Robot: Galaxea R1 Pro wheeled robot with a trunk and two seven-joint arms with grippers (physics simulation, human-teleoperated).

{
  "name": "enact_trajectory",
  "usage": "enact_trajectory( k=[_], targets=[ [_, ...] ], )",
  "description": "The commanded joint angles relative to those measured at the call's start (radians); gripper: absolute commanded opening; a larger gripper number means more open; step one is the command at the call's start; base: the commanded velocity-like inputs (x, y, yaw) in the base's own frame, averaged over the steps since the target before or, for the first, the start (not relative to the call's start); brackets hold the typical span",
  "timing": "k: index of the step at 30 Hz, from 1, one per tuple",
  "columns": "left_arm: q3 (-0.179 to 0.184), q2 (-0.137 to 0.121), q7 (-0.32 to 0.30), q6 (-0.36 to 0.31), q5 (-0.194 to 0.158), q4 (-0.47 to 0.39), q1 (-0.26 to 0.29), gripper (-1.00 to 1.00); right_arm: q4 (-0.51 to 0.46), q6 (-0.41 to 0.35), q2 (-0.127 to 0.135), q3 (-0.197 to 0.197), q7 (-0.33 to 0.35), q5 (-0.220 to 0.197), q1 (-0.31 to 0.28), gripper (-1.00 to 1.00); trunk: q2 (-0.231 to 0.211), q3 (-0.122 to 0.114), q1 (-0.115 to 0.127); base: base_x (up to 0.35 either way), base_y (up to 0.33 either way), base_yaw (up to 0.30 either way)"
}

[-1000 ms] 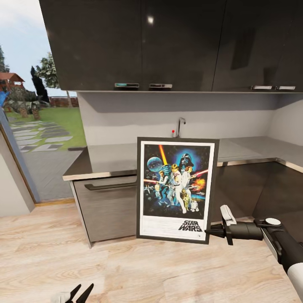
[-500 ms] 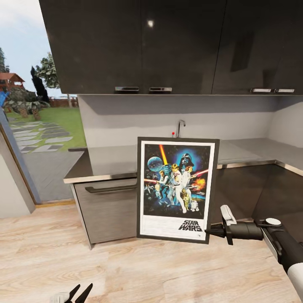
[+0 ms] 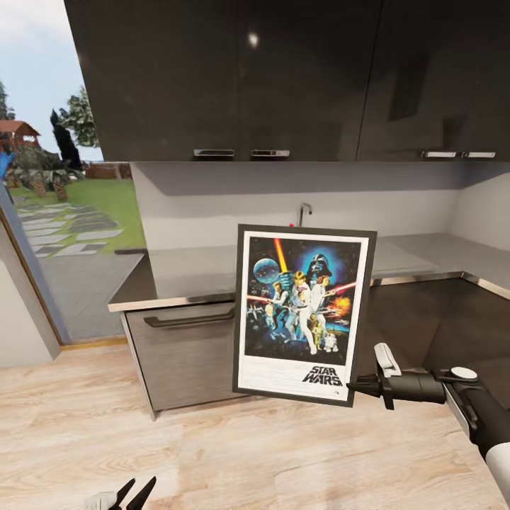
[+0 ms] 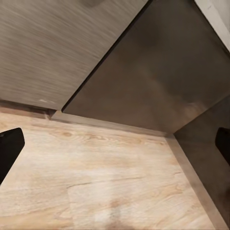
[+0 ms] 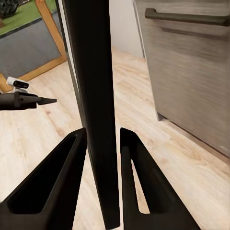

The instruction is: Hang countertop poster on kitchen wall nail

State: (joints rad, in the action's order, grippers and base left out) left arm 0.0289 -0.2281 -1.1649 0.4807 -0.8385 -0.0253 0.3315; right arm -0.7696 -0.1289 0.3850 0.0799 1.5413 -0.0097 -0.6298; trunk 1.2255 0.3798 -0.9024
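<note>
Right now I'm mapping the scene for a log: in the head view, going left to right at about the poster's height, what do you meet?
Garden window → grey drawer front → poster → right gripper, jaws shut on the poster's lower right edge → dark cabinet corner.

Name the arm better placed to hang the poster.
Right. Its end effector already clamps the poster by its right edge; the left end effector hangs low and open.
</note>
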Motion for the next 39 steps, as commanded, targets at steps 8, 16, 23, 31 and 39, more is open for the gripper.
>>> enact_trajectory(
  k=[8,16,23,31,39],
  targets=[
    [0.003,0.000,-0.002,0.003,-0.004,0.001,0.001,1.00,0.000,-0.013,0.000,0.001,0.005,-0.001,-0.001,-1.00,-0.056,-0.012,0.031,0.000,0.000,0.000],
    [0.004,0.001,-0.002,0.001,-0.004,0.001,0.001,1.00,0.000,-0.014,0.000,0.002,0.005,-0.001,-0.001,-1.00,-0.112,-0.024,0.061,0.000,0.000,0.000],
    [0.005,0.002,-0.002,0.001,-0.004,0.001,0.001,1.00,0.000,-0.014,0.000,0.002,0.005,-0.001,-0.001,-1.00,-0.161,-0.034,0.088,0.000,0.000,0.000],
    [0.005,0.003,-0.002,0.001,-0.004,0.001,0.001,1.00,0.000,-0.014,0.000,0.021,0.005,-0.001,-0.001,-1.00,-0.217,-0.050,0.119,0.000,0.000,0.000],
    [0.005,0.003,-0.002,0.001,-0.004,0.001,0.001,1.00,0.001,-0.014,0.000,0.028,0.005,-0.001,-0.001,-1.00,-0.273,-0.074,0.150,0.000,0.000,0.000]
  ],
)
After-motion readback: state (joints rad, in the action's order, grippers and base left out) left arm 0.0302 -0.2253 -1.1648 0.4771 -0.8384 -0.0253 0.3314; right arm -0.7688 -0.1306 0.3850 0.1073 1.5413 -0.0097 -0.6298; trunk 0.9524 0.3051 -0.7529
